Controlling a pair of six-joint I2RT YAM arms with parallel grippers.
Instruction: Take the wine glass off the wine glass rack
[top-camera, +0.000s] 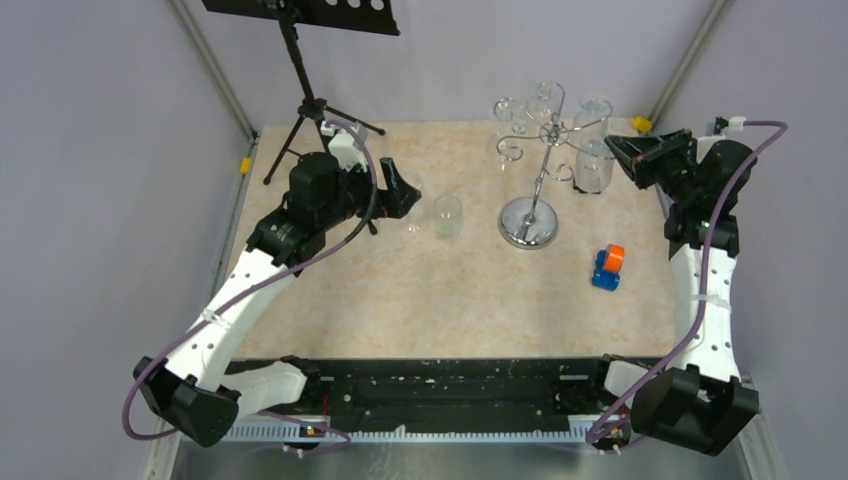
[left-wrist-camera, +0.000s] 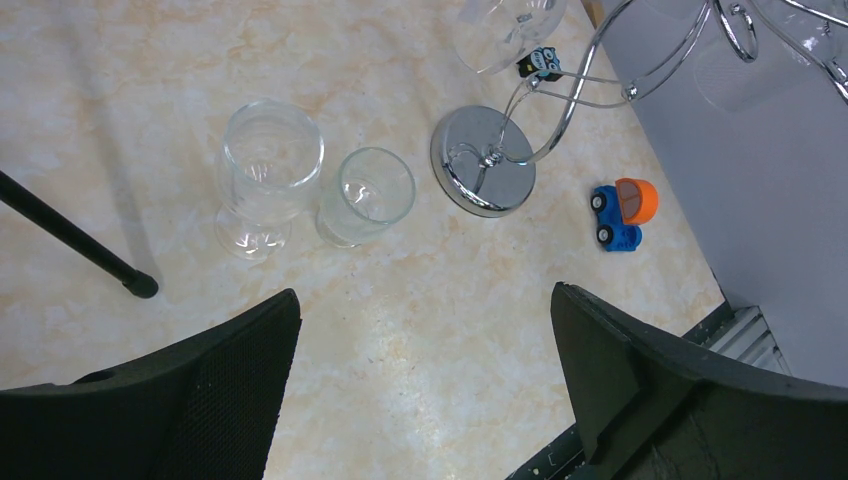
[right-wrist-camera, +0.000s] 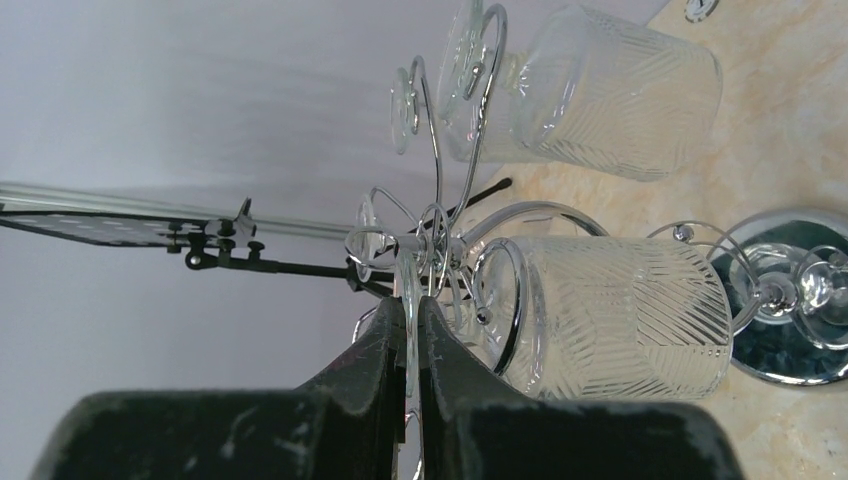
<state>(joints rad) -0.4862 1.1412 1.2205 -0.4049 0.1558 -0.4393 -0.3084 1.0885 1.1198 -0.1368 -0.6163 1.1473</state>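
Note:
The chrome wine glass rack (top-camera: 530, 222) stands at the back right of the table on a round disc base, with curled arms on top; it also shows in the right wrist view (right-wrist-camera: 440, 235). Patterned wine glasses hang upside down from it. My right gripper (top-camera: 613, 146) is at the rack's right side. In the right wrist view the right gripper (right-wrist-camera: 412, 312) is shut on the thin round foot of the nearest hanging wine glass (right-wrist-camera: 615, 315), which is still in its scroll arm. My left gripper (left-wrist-camera: 425, 330) is open and empty above the table.
A clear wine glass (left-wrist-camera: 268, 165) and a tumbler (left-wrist-camera: 367, 195) stand on the table just ahead of the left gripper. A blue and orange toy car (top-camera: 608, 267) lies near the rack base. A black tripod music stand (top-camera: 300, 70) stands at the back left.

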